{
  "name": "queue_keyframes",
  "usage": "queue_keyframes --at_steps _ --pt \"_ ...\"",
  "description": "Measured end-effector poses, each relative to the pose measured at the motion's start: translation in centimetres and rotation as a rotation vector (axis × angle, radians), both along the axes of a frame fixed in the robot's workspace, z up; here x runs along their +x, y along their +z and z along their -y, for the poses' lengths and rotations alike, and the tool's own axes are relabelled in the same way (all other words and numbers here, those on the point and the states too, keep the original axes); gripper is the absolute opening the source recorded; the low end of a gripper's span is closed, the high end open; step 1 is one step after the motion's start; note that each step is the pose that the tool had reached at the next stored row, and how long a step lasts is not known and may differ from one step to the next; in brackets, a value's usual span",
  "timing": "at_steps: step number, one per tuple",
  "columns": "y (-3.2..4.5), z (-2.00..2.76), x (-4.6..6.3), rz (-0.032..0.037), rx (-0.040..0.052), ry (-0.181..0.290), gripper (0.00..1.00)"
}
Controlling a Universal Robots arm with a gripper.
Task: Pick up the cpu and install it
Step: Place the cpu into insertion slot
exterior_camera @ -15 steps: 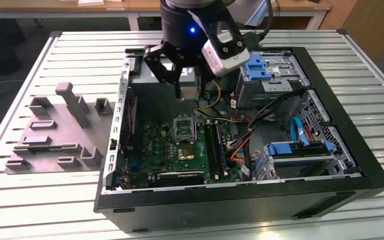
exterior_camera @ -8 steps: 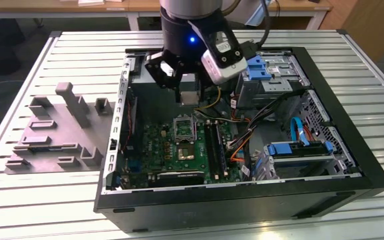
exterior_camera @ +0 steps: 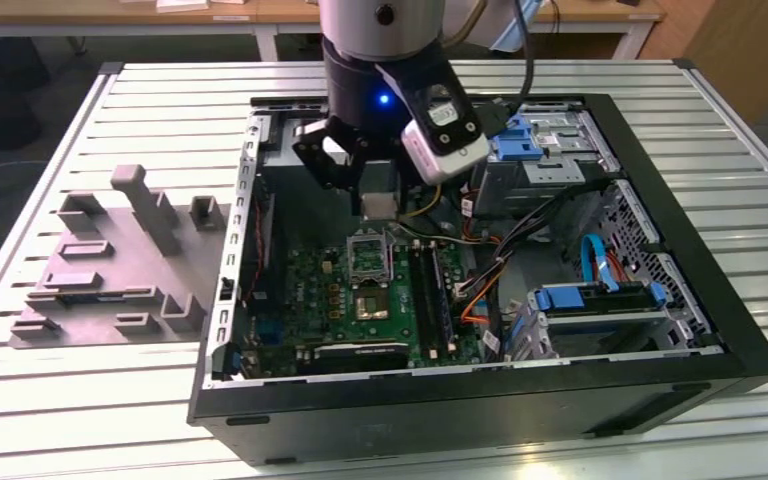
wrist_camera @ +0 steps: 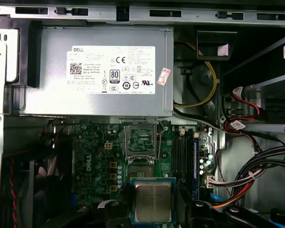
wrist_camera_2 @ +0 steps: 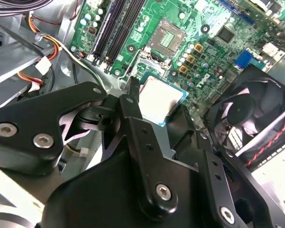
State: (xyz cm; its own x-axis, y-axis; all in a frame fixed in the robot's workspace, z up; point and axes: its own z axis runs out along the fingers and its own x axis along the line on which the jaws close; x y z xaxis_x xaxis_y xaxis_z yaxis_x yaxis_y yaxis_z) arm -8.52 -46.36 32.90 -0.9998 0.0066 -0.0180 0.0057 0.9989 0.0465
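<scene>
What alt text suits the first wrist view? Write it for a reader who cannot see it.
The gripper holds the cpu, a square silver-topped chip, over the green motherboard, near the open socket. Beyond the socket sits a grey power-supply box with a white label; cables run alongside.

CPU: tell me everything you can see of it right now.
The cpu is a small flat square chip with a pale silver-grey metal top and a blue-green rim. In both wrist views the dark fingers of the end effector grip two opposite edges, holding it above the green motherboard, apart from the open socket.
</scene>
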Motion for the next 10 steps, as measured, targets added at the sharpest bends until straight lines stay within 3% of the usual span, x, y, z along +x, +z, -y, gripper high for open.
queue_keyframes --at_steps 10 --pt "-1.81 0.00 0.0 0.0012 -0.0001 0.000 0.47"
